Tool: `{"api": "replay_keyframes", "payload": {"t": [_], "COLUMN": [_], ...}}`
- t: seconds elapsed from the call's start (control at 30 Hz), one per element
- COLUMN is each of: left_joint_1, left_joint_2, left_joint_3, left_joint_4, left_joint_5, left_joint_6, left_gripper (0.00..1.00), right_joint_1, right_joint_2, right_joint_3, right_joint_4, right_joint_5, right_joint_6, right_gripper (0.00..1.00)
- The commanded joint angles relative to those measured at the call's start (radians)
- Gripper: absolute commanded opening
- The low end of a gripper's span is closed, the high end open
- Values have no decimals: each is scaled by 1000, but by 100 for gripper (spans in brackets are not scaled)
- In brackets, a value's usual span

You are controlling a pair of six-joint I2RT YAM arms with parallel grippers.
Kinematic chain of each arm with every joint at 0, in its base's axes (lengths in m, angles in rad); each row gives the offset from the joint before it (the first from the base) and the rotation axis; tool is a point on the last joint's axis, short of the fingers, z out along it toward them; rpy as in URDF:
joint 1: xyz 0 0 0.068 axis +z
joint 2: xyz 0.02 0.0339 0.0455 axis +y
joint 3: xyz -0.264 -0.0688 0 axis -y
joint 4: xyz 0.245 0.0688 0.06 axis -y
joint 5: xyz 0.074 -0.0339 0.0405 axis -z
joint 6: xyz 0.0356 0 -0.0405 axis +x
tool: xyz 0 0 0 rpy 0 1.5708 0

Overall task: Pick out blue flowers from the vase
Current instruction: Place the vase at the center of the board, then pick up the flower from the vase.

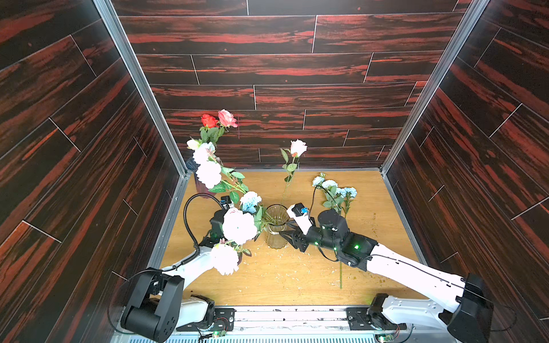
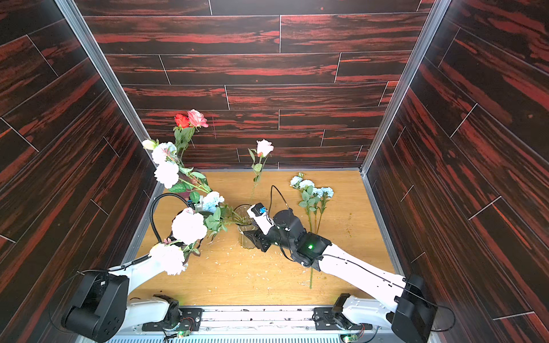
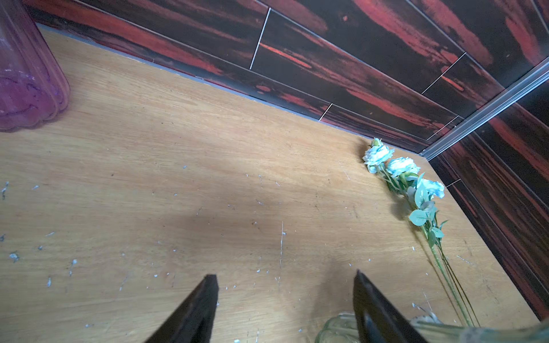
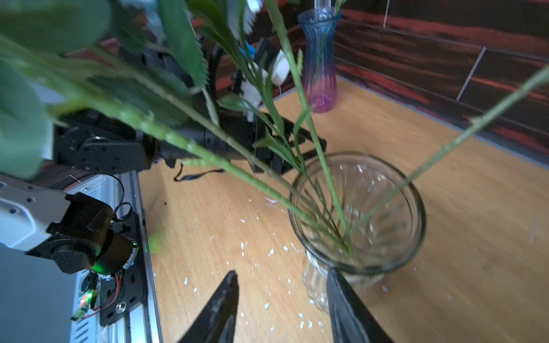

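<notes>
A clear glass vase (image 1: 276,225) (image 4: 356,213) stands mid-table with several green stems in it. One spray of blue flowers (image 1: 250,201) (image 2: 212,200) leans left out of it, above my left wrist. Another blue spray (image 1: 335,190) (image 3: 401,175) lies flat on the table at the right. My left gripper (image 3: 285,274) is open and empty just left of the vase rim; blooms and leaves hide it in both top views. My right gripper (image 4: 282,270) (image 1: 286,236) is open at the vase's right side, clear of the glass.
A blue-purple vase (image 4: 319,59) (image 3: 26,74) stands at the back left under red and pink roses (image 1: 219,118). Large white-pink blooms (image 1: 239,227) cover my left arm. A cream-pink rose (image 1: 298,147) rises from the clear vase. White crumbs litter the wooden table (image 1: 282,276).
</notes>
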Motion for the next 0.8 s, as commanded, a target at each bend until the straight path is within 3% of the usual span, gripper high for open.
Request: {"api": "replay_keyframes", "payload": {"t": [0.0,0.27,0.33,0.43,0.77], "left_joint_1": [-5,-8,-9,-9,-10], "left_joint_2": [-83,-302,-346,-399,-363], "left_joint_3": [-26,-189,-220,-256,-249], "left_joint_4": [8,-2,8,24,38], "left_joint_5": [-2,-11,-9,-36,-45], "left_joint_6": [22,8,5,0,1], "left_gripper": [75,80,90,91,91], "right_joint_1": [4,5,5,4,5], "right_joint_2": [-10,3,25,40,44], "right_joint_3": [-3,-39,-30,-23,-37], "right_joint_4": [89,168,183,203,272], "right_joint_5": [-46,-169,-185,-182,-149], "right_joint_6": [-39,-127,-143,-166,-170], "right_gripper": [50,40,39,40,50]}}
